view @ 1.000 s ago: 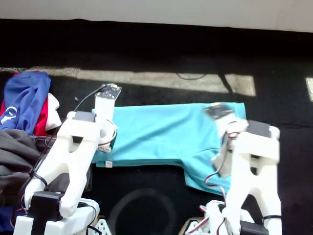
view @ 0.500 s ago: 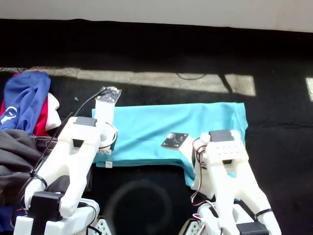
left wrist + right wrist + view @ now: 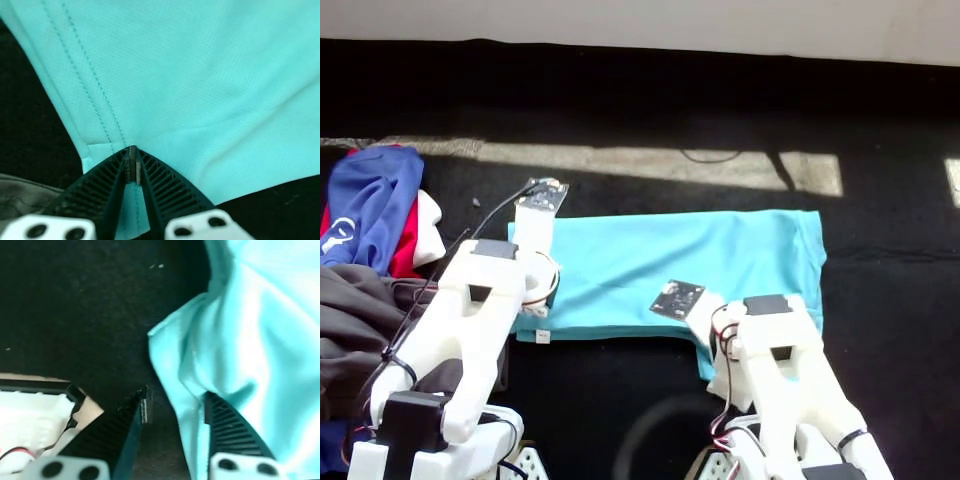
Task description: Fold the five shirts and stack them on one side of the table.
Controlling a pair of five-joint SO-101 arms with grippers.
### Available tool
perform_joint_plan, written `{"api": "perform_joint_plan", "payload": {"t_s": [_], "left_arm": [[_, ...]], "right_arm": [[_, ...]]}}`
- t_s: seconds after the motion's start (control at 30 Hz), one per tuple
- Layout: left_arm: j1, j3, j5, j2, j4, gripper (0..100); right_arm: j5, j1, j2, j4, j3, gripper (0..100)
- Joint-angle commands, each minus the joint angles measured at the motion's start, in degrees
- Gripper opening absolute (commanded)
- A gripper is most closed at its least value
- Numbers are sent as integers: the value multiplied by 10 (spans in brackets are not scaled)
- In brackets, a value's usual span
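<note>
Right gripper (image 3: 176, 407) straddles teal shirt (image 3: 245, 340) edge

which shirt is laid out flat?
The turquoise shirt, spread out in the middle. The blue shirt, red shirt and grey shirt lie bunched in a pile off to one side.

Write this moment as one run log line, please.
left gripper: shut on turquoise shirt | right gripper: open over shirt edge | other shirts: heaped, left side
</note>
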Motion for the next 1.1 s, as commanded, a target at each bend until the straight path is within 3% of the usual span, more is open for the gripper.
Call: {"api": "perform_joint_plan", "payload": {"t_s": [0.0, 0.2, 0.6, 1.07], "left_arm": [[0, 22, -1, -16, -33, 8], [0, 40, -1, -16, -54, 8], [0, 51, -1, -16, -69, 8], [0, 51, -1, -16, -69, 8]], "right_arm": [[8, -2, -3, -17, 9, 2], [9, 24, -8, -2, -12, 5], [10, 75, -1, 36, -201, 5], [7, 75, -2, 45, -150, 9]]}}
